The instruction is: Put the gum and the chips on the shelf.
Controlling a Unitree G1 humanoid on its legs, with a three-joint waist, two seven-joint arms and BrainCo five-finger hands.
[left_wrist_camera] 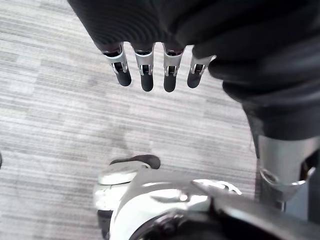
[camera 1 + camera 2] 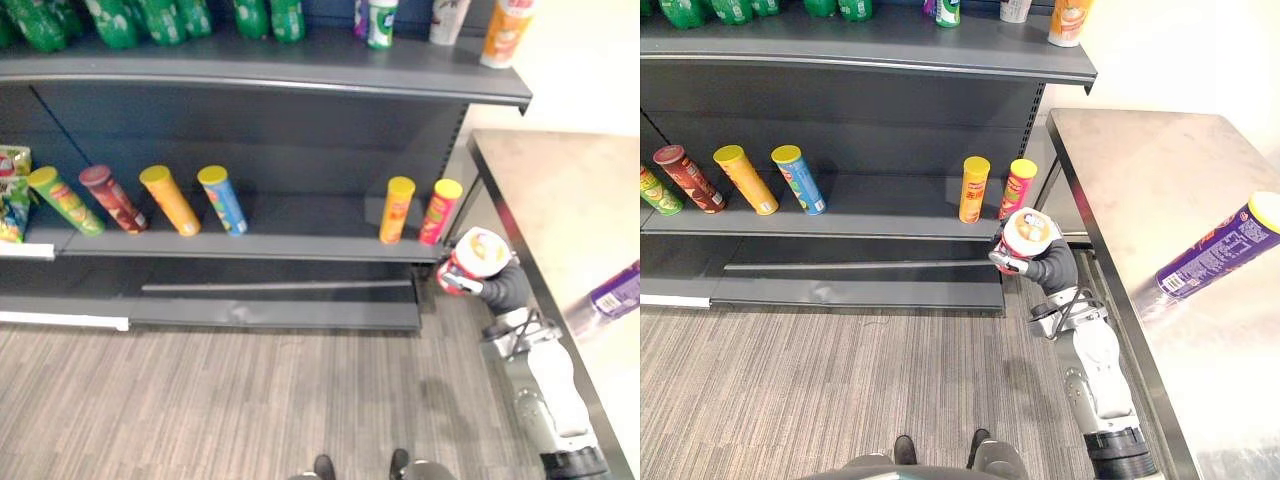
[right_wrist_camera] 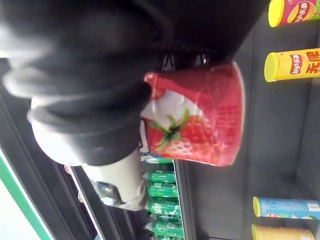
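- gum tub (image 3: 200, 115): red, with a strawberry picture, green leaves and a white patch.
- shelf (image 2: 300, 70): dark grey.
- on it: green can (image 2: 65, 200), dark red can (image 2: 112, 198), orange can (image 2: 170, 200), blue can (image 2: 222, 200), yellow can (image 2: 396, 210), pink-red can (image 2: 440, 212); the last four have yellow lids.
- purple can (image 2: 1215, 250): yellow lid.
- bottles (image 2: 130, 20): green.
- table (image 2: 1140, 170): pale, silvery.
- floor (image 2: 200, 400): grey, finely striped.

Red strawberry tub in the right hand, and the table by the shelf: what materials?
The red tub: likely plastic under glossy printed film; highlights streak its wall. The table: looks like brushed steel; dull sheen, smeared reflection beside the purple can.
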